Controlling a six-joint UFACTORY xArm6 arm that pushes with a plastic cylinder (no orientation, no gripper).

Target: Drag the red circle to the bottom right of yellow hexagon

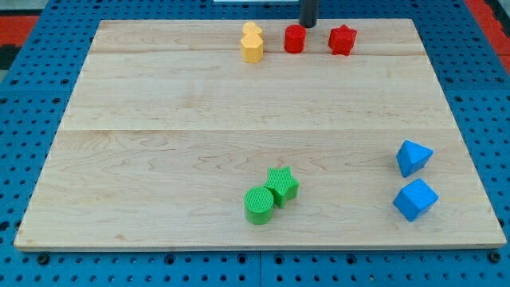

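The red circle sits near the view's top edge of the wooden board. Two yellow blocks stand just to its left, touching each other: the yellow hexagon in front and another yellow block behind it, whose shape I cannot make out. A red star lies to the right of the red circle. My tip is at the view's top, just above and slightly right of the red circle, close to it; contact cannot be told.
A green circle and a green star touch each other near the view's bottom centre. Two blue blocks lie at the lower right. A blue pegboard surrounds the board.
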